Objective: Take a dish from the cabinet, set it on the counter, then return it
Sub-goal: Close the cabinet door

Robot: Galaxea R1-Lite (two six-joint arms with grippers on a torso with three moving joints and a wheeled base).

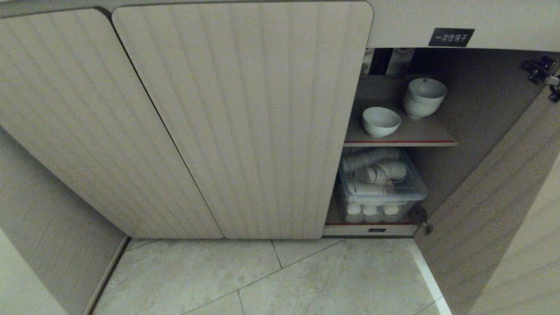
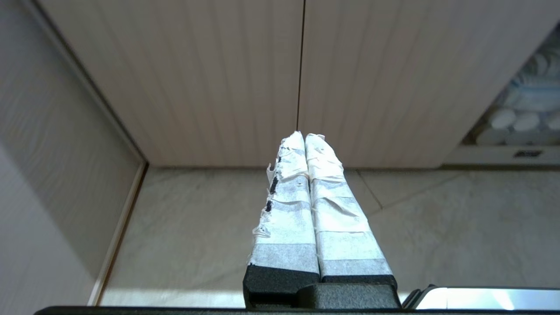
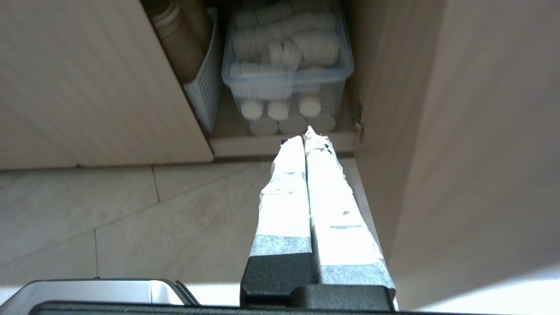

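Head view: dim, even light; the open recess of the low beige ribbed-door cabinet (image 1: 240,118) lies in shadow, white bowls soft. Wrist views: brighter; white-taped fingers (image 2: 286,205) (image 3: 284,210) overexposed, glare strip on pale tiled floor (image 3: 481,302); clear plastic bin (image 3: 286,78) slightly blurred.

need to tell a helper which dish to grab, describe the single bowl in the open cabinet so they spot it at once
Find the cabinet section with its door swung open, under the small black label. On its upper red-edged shelf, the single white bowl sits near the front edge. Unlike the stack of bowls behind it, it stands alone.
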